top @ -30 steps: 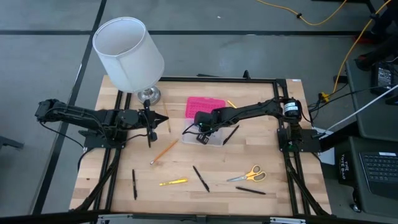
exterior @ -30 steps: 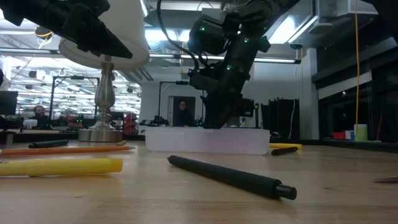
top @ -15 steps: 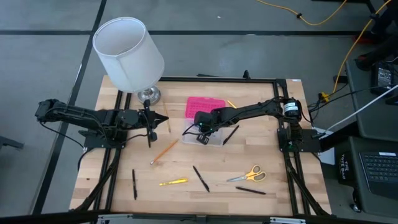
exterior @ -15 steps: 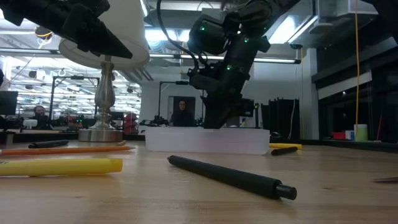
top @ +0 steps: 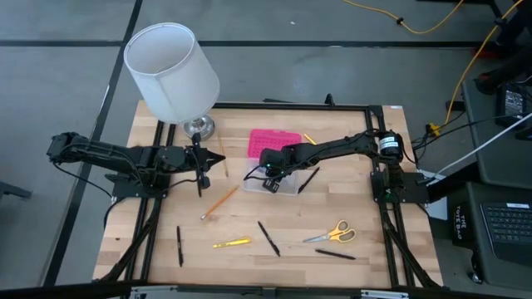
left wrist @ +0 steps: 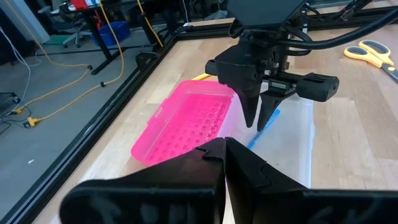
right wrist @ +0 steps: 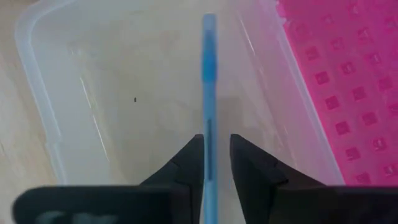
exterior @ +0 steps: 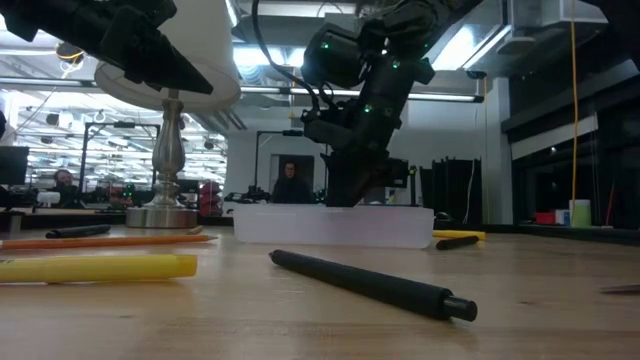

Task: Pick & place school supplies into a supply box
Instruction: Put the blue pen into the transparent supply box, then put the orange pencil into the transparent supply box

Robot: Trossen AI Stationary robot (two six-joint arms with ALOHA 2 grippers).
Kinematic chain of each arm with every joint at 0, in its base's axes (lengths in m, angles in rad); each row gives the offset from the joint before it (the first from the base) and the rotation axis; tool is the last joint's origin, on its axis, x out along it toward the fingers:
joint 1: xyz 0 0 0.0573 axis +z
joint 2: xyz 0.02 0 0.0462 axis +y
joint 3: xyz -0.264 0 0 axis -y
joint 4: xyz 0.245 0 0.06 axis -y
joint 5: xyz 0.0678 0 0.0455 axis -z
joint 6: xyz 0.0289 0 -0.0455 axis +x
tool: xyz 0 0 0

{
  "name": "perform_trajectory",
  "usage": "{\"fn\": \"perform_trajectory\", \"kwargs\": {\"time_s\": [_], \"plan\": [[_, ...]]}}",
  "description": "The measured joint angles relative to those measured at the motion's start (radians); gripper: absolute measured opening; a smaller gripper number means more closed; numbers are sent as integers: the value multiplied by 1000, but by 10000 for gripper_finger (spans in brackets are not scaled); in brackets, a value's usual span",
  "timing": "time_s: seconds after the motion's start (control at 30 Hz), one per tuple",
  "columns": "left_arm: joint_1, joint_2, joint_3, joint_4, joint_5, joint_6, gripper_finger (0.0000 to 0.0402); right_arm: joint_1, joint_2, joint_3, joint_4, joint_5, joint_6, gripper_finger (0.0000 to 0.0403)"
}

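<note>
The supply box lies open at mid-table: its pink lid (top: 275,141) on the far side, its clear base (right wrist: 124,112) on the near side. My right gripper (right wrist: 216,158) points steeply down into the base, fingers apart, with a blue pen (right wrist: 209,74) between them. The pen's far end reaches along the base's floor. Loose on the wood lie an orange pencil (top: 220,202), a yellow pen (top: 231,243), black pens (top: 268,238) and yellow-handled scissors (top: 330,232). My left gripper (left wrist: 224,146) is shut, holds nothing, and hovers left of the box. My right gripper has the blue pen's near part (right wrist: 208,134) between its fingers, which come from above and lie along the pen. A gap shows between the pen and one finger (right wrist: 245,162). Whether the other finger touches the pen I cannot tell.
A white-shaded lamp (top: 172,71) stands at the far left, its metal foot (top: 198,126) on the table. One black pen (top: 308,179) lies right beside the box. Another black pen (top: 179,246) lies near the front left, and one more (top: 335,254) at the front right.
</note>
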State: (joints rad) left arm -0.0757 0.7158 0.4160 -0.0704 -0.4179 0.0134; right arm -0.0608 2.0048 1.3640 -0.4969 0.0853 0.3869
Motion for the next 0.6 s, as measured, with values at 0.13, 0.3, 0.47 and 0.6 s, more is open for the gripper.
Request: {"fn": "perform_trajectory", "kwargs": {"time_s": [0.13,0.3,0.47,0.6], "plan": [[0,0,0,0,0,0,4,-4,-1,0,-1,0,-3,95],[0,0,0,0,0,0,4,-5,-48,-2,-15,-5,-3,94],[0,0,0,-1,0,0,4,23,-137,-2,-58,55,-30,94],[0,0,0,-3,0,0,4,79,-217,-1,-83,198,-79,94]]}}
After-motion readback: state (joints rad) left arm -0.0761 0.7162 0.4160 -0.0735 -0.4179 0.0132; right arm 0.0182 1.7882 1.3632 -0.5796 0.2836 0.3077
